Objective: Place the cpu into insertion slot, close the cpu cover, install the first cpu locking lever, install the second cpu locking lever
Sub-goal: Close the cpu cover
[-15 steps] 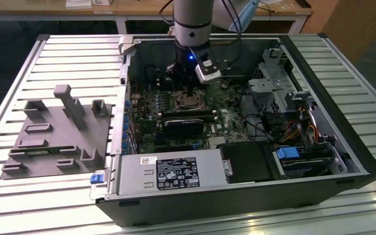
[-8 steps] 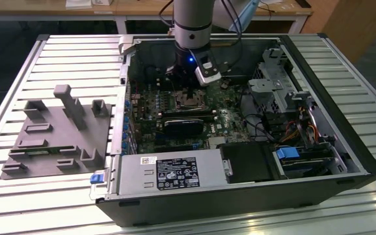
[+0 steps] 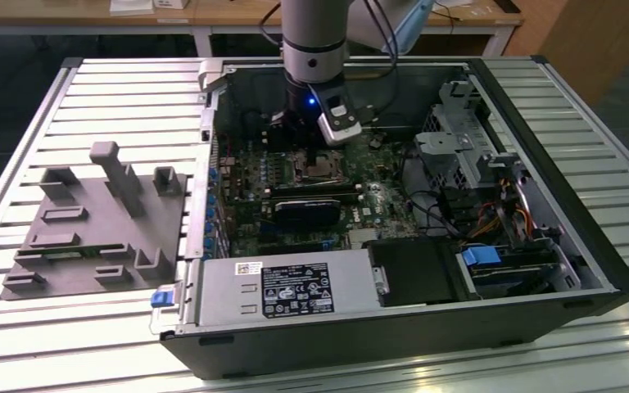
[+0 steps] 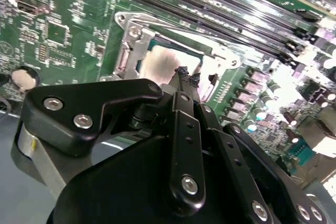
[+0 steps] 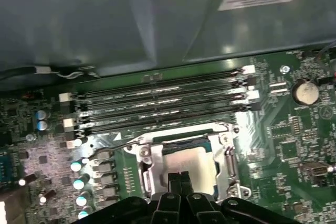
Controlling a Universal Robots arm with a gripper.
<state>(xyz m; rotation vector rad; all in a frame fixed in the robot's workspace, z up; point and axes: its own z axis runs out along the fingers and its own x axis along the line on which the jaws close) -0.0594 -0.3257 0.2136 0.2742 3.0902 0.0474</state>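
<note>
While the arm point(image 3: 314, 49) reached down into the open computer case point(image 3: 402, 344), its gripper point(image 5: 179, 177) hung right over the insertion slot point(image 3: 320, 169) on the green motherboard point(image 5: 294, 140). Its fingers point(image 4: 185, 77) were drawn together, tips down at the edge of the cpu point(image 5: 191, 157); whether they touched it I couldn't tell. The cpu sat flat in the slot, with the silvery cpu cover point(image 5: 181, 140) lying down around it. Long memory slots point(image 5: 157, 103) ran just beside the socket. A grey power supply point(image 3: 282, 291) sat inside the case, and a grey fixture block point(image 3: 96, 221) lay on the slatted table point(image 3: 588, 82) at the exterior view's left.
</note>
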